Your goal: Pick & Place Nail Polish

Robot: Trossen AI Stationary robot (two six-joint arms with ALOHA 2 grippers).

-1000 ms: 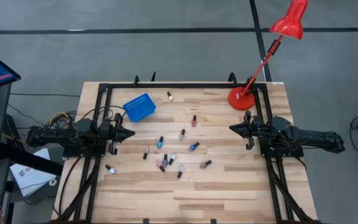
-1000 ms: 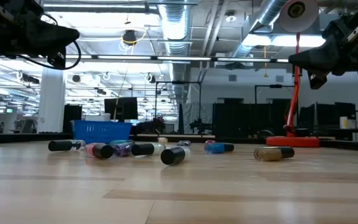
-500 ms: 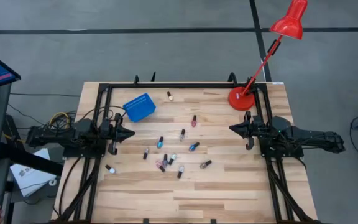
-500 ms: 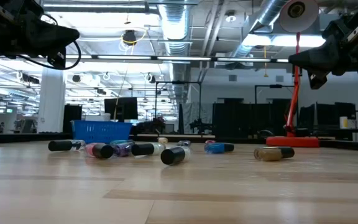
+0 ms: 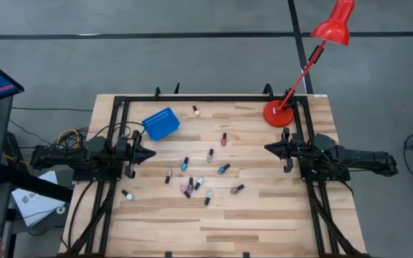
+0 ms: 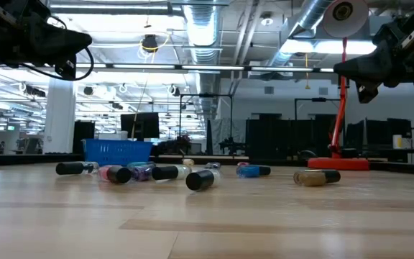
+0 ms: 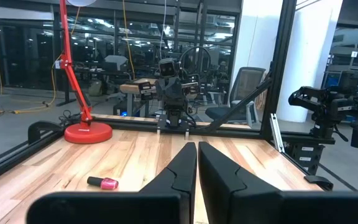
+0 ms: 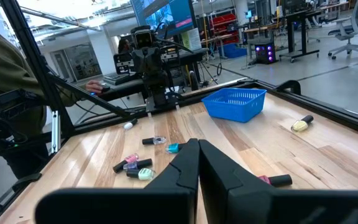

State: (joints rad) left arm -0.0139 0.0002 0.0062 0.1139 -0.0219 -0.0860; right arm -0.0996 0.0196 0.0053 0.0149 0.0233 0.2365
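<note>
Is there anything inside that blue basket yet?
The blue basket looks empty from above: only its mesh floor shows. All the nail polish bottles lie outside it on the table. The low view shows only its wall.

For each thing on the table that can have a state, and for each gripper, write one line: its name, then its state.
left gripper: shut, empty, raised at the table's left side
right gripper: shut, empty, raised at the table's right side
nail polish bottles: capped, lying scattered on the table, none in the bin
blue bin: upright, open-topped, holding no bottles
red lamp: standing on its base, head reaching beyond the table's edge
</note>
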